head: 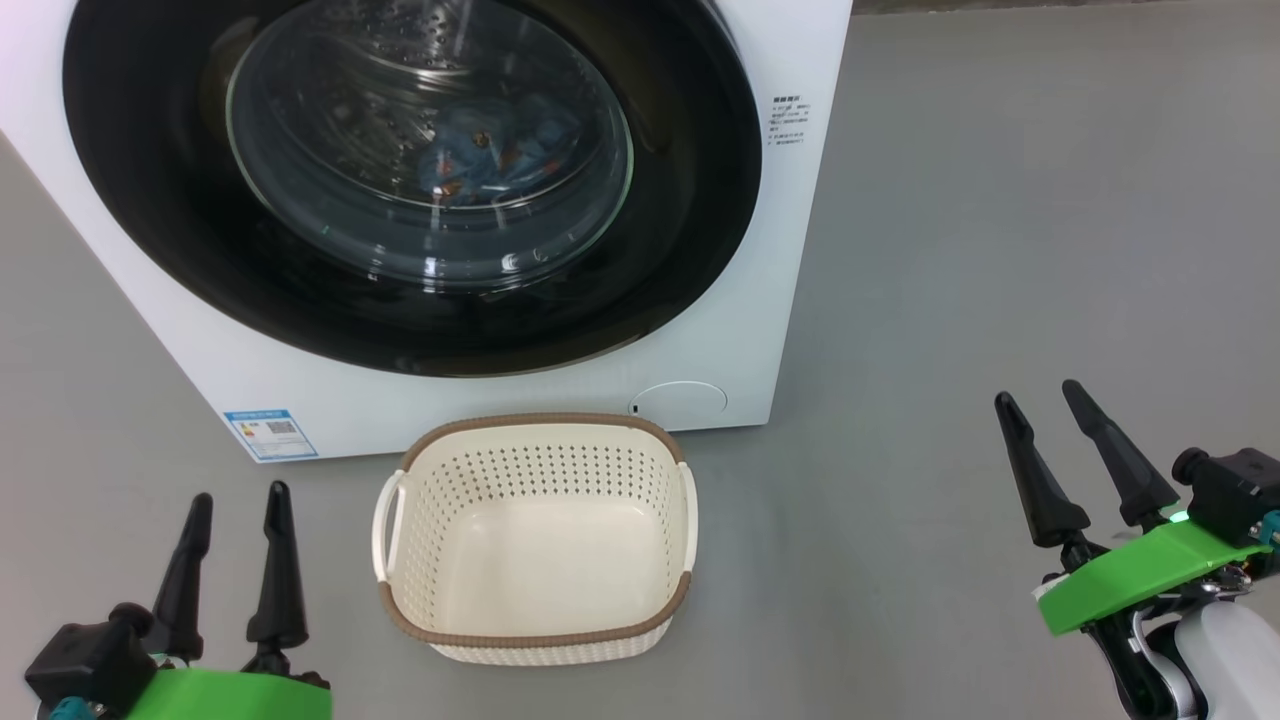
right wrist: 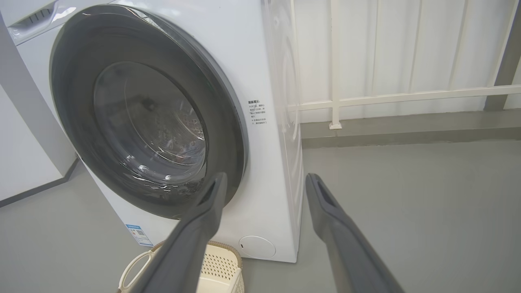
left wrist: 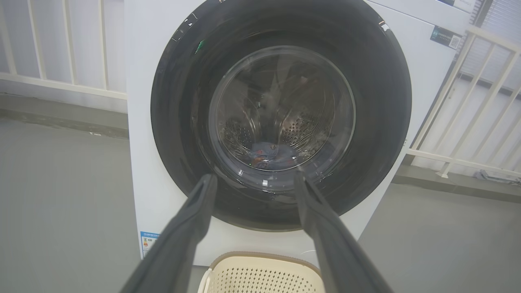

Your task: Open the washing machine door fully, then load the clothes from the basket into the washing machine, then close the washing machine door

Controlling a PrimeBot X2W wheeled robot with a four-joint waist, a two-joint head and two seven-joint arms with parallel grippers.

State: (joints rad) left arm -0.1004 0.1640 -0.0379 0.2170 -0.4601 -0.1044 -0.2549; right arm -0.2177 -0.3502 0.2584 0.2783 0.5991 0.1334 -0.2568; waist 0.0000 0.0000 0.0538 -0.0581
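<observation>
- Finds the washing machine door [head: 430, 150] shut flush on the washing machine [head: 740, 340].
- Sees blue clothes [head: 500, 150] behind the glass, low in the drum [left wrist: 299, 130].
- Finds the basket [head: 540, 465] empty, on the floor [head: 1000, 200] just before the machine.
- Shows the left gripper [head: 240, 492] and right gripper [head: 1038, 391] spread wide, grasping nothing, well apart from door and basket.
- Judges all three steps done; leaves nothing to do.

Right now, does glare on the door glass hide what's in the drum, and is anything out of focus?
Head view: sharp, even light; small highlights on the washing machine door, blue clothes readable through it. Left wrist view: hazy, the left claw blurred close to the lens. Right wrist view: reflections wash the door glass grey, contents unclear; the right claw soft too.
</observation>
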